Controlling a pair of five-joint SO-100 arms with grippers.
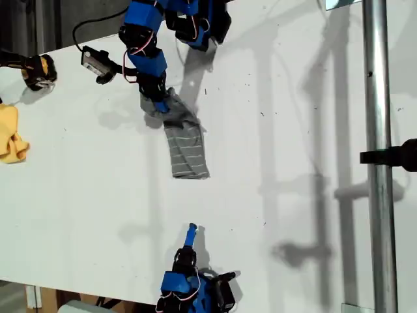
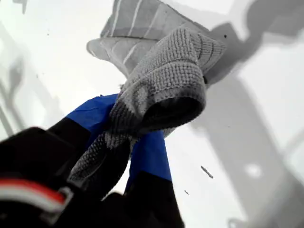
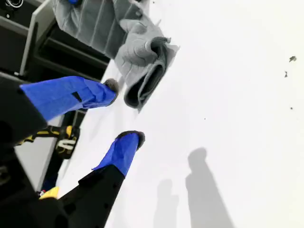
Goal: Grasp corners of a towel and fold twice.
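My first gripper [image 1: 158, 103] is clamped on one end of the grey white-striped cloth towel [image 1: 186, 149], which trails as a narrow bunched strip across the white table [image 1: 293, 195] near the exterior view's top. My second gripper [image 3: 124, 110] hangs with its jaws apart, holding nothing (well short of the cloth). I'd lower the towel flat before regrasping a corner. No containers in sight.

You have one grey striped towel [image 1: 184, 145] on the white table [image 1: 293, 215]. Beside it, count one yellow cloth [image 1: 11, 134], two blue arms and one metal pole [image 1: 380, 156].
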